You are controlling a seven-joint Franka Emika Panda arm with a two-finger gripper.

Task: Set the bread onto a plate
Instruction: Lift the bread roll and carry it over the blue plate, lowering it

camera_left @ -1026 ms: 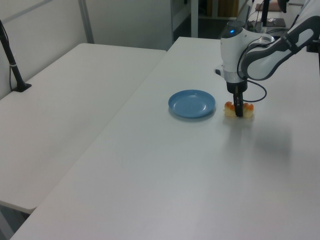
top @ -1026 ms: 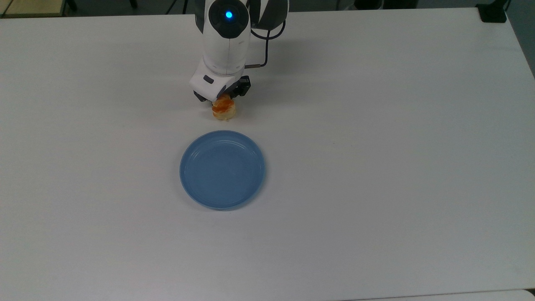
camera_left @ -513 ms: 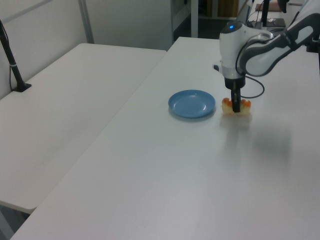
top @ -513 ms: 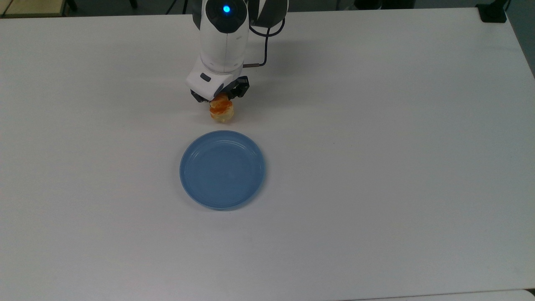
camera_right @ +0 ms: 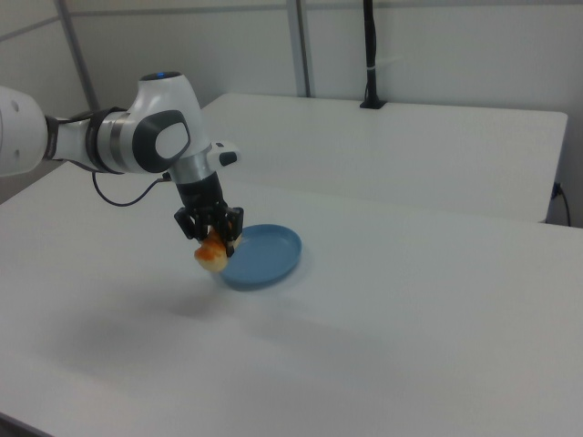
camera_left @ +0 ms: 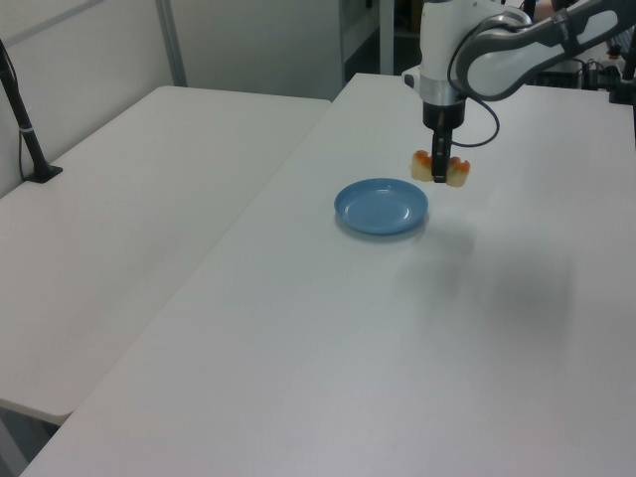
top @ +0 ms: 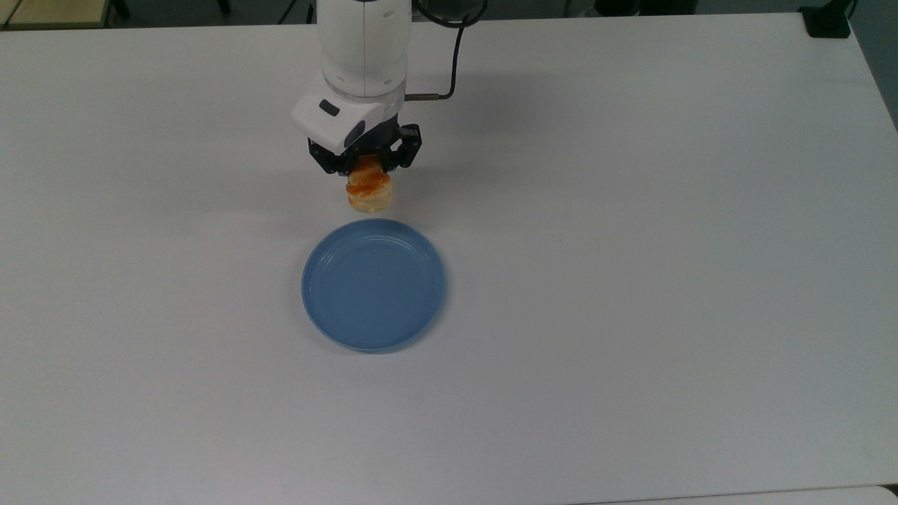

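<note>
In the top view the plate (top: 373,284) sits nearest, bare on the white table (top: 631,280); at its 12 o'clock, just past the rim, hangs the bread (top: 370,193), clamped across its middle by the gripper (top: 366,167) and lifted clear of the table; the left view shows both ends of the loaf jutting out either side of the fingers; so the plate lies at the gripper's 6 o'clock, and I judge the carry runs that way before lowering.
</note>
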